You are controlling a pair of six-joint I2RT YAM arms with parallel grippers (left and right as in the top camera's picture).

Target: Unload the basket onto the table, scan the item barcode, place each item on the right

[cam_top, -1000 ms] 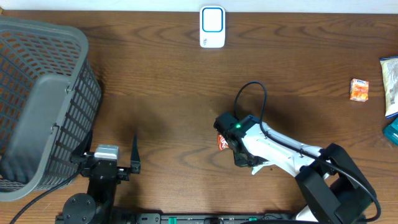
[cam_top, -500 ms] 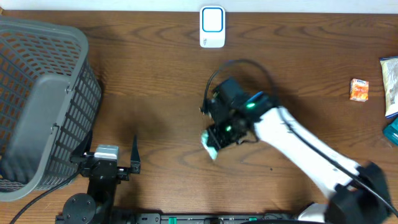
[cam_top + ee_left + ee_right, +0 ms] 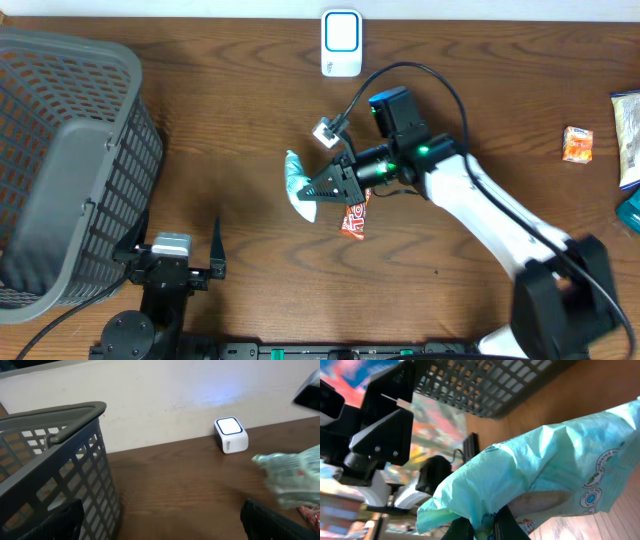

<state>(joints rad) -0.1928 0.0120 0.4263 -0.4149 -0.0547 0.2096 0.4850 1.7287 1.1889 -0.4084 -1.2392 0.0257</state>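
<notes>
Mid-frame, the right hand (image 3: pixel 322 186) pinches the pouch (image 3: pixel 296 180) by its crumpled edge; it looks light, limp and slippery, so is best held at a seam.

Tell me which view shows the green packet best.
Right wrist: the green packet fills the frame, pinched in the right pincer. Overhead shows it small, partly under the pincer; left wrist, blurred at the right edge.

We see a dark wood-grain counter (image 3: pixel 230 110) meeting a plain pale wall (image 3: pixel 160 390), with a faint bluish glow on it.
</notes>
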